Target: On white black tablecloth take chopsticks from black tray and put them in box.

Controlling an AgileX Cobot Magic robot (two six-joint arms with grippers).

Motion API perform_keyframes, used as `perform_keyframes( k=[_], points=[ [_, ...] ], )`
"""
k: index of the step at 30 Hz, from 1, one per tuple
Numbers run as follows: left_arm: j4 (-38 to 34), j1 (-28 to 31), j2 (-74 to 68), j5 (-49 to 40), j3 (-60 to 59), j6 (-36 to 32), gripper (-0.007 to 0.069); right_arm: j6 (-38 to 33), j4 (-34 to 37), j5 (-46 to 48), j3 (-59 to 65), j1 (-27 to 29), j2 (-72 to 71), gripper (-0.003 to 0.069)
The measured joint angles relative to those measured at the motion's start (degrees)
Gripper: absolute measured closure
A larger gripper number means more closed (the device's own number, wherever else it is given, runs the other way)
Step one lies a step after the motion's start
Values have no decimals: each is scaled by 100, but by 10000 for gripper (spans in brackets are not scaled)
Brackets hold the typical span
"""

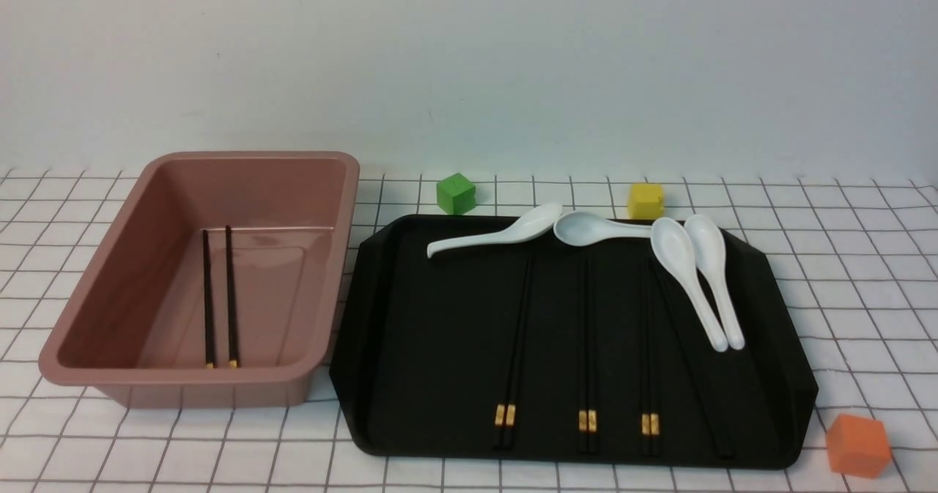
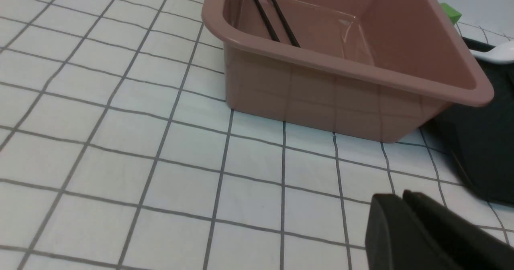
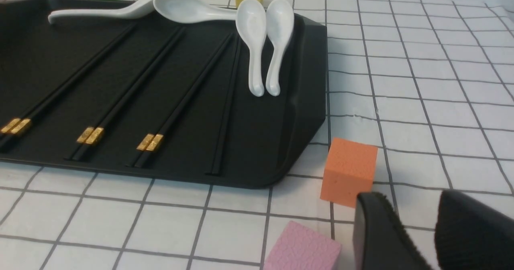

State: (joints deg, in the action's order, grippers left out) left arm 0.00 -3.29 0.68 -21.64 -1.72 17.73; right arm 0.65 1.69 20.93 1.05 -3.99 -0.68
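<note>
The pink box (image 1: 88, 365) stands at the left of the gridded tablecloth (image 1: 865, 280) and holds one pair of black chopsticks (image 1: 220, 295). The black tray (image 1: 410, 332) lies to its right. On the tray lie three gold-banded pairs (image 1: 516, 346) (image 1: 586, 346) (image 1: 648, 346) and one more pair (image 1: 696, 376) further right. Neither gripper shows in the front view. My left gripper (image 2: 401, 194) is shut and empty, low over the cloth in front of the box (image 2: 341, 67). My right gripper (image 3: 407, 197) is open and empty, near the tray's (image 3: 48, 53) front right corner.
Four white spoons (image 1: 689, 273) lie across the tray's far end. A green cube (image 1: 456, 193) and a yellow cube (image 1: 645, 201) sit behind the tray. An orange cube (image 3: 348, 169) and a pink cube (image 3: 301, 248) sit close to my right gripper.
</note>
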Motion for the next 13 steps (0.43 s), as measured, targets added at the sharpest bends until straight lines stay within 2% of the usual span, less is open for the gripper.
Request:
perform_keyframes(
  k=[13],
  points=[
    [0, 0, 0, 0, 0, 0, 570, 0, 0, 0, 0, 0, 0, 419]
  ],
)
